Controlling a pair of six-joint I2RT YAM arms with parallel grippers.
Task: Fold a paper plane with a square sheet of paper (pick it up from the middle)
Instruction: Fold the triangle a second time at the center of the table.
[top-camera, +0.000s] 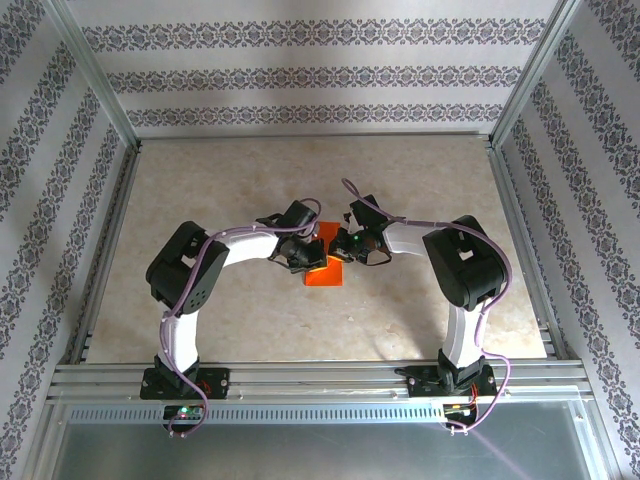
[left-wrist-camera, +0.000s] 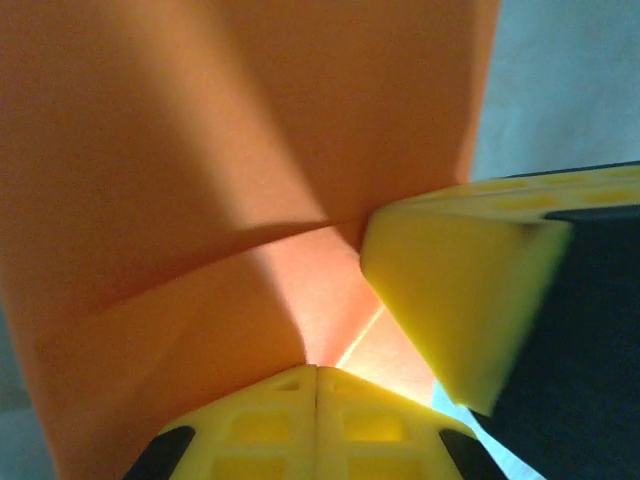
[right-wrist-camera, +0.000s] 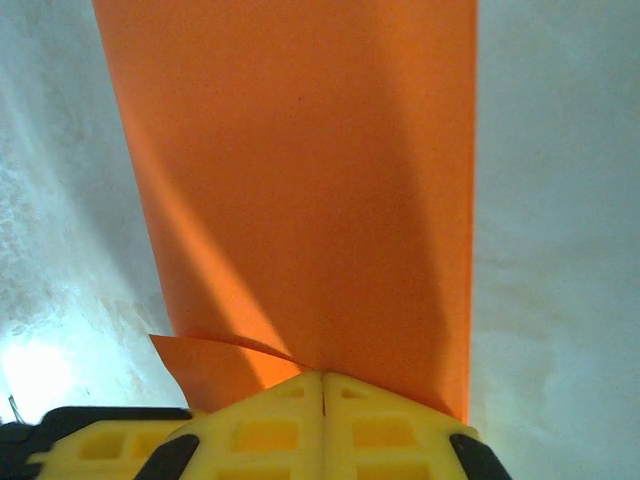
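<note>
Table (top-camera: 250, 320), sheet (top-camera: 325, 273) (creased) in left gripper (left-wrist-camera: 317, 372), right gripper (right-wrist-camera: 322, 376)

Bright orange-red square sheet of paper (top-camera: 326, 272), creased, partly folded

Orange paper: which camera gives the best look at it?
Right wrist: the orange paper runs up the picture with both long edges showing. Left wrist shows a close piece with a crease; top external, a small patch.

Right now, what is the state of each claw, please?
Left claw: closed, pinching the thin orange-red paper sheet.
Right claw: closed, pinching the same sheet.
</note>
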